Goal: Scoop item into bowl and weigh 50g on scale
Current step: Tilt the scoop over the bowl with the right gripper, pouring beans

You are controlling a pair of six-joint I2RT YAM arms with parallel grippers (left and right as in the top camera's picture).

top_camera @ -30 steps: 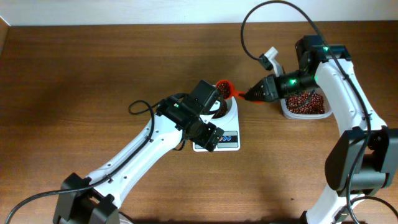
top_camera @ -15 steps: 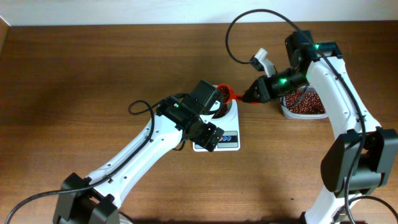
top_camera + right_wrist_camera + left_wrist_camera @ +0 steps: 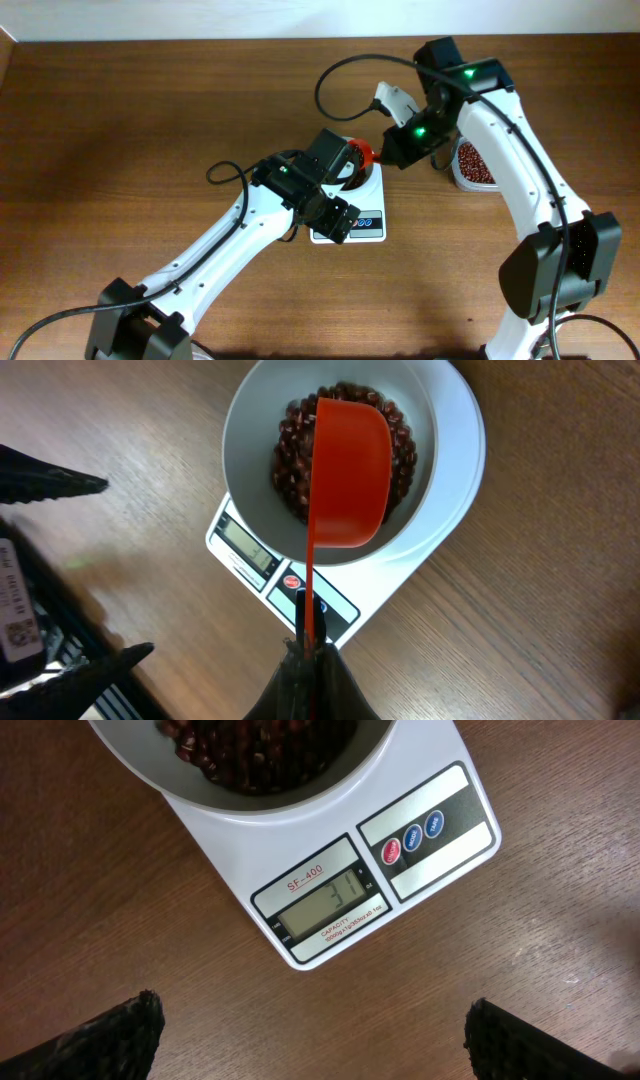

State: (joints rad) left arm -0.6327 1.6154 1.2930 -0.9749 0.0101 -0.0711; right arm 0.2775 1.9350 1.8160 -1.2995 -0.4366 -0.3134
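Left gripper: fingers spread wide, holding nothing; it hovers over the wooden table, just short of the scale's front edge.
Scale: directly ahead of the left gripper, in line with the gap between its fingers. White, marked SF-400.
Display: nearest part of the scale to the left gripper. Digits show, but cannot be read with certainty.
Buttons: one red and two blue, beside the display.
Bowl: seated on the scale, beyond the display from the left gripper and ahead of the right gripper's fingertips.
Beans: heaped in the bowl, under and around the scoop head.
Scoop: orange-red; the head sits over the bowl's centre and the handle runs straight back into the right gripper.
Right gripper: fingers pressed together on the handle's end.
Tub: clear, holding more beans; behind the right gripper, partly hidden by that arm.
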